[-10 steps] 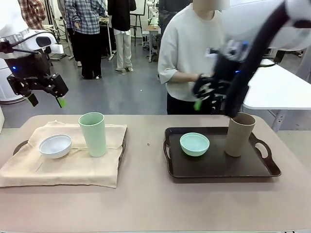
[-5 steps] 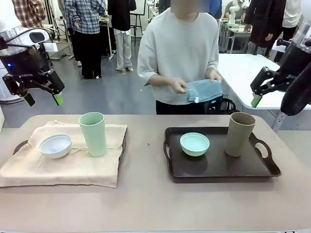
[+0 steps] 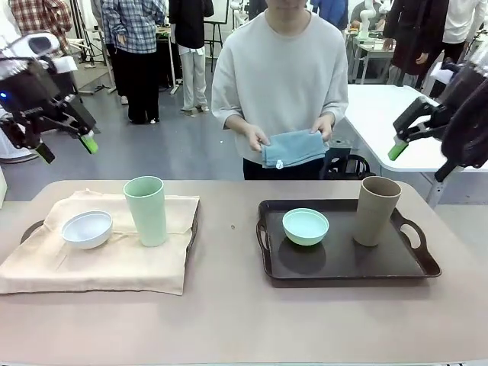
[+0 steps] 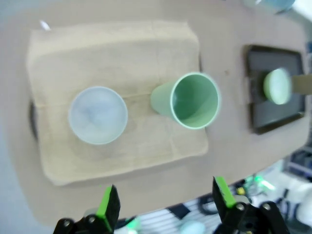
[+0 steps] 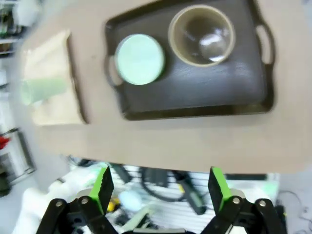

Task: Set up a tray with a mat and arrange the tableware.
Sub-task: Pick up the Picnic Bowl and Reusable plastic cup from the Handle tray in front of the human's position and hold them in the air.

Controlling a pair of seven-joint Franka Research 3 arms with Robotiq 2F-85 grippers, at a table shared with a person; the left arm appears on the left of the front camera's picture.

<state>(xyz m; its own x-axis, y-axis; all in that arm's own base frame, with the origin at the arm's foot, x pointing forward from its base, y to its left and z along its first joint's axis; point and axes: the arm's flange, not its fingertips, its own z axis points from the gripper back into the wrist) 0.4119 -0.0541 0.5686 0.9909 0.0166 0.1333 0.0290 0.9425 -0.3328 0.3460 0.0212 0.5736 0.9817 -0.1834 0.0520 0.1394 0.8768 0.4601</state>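
Note:
A dark tray point(image 3: 335, 263) on the right holds a mint green bowl point(image 3: 306, 226) and a tan cup point(image 3: 377, 210). On the left, a beige mat point(image 3: 114, 263) covers another tray, whose handle point(image 3: 30, 229) peeks out, with a white bowl point(image 3: 87, 229) and a pale green cup point(image 3: 146, 210) on it. My left gripper point(image 3: 67, 147) hangs open high above the left tray, and its wrist view looks down on the white bowl point(image 4: 98, 115) and green cup point(image 4: 187, 100). My right gripper point(image 3: 418, 160) hangs open, high and right of the tan cup point(image 5: 201, 35).
A person at the far side holds a folded blue cloth point(image 3: 293, 146) in both hands above the table's far edge. Bare tabletop point(image 3: 229, 305) runs between the two trays and along the front. A white table point(image 3: 374, 114) stands behind on the right.
My right arm has pulled up and away to the right from above the tan cup. The person has lowered the blue cloth. My left gripper has drifted slightly left and up.

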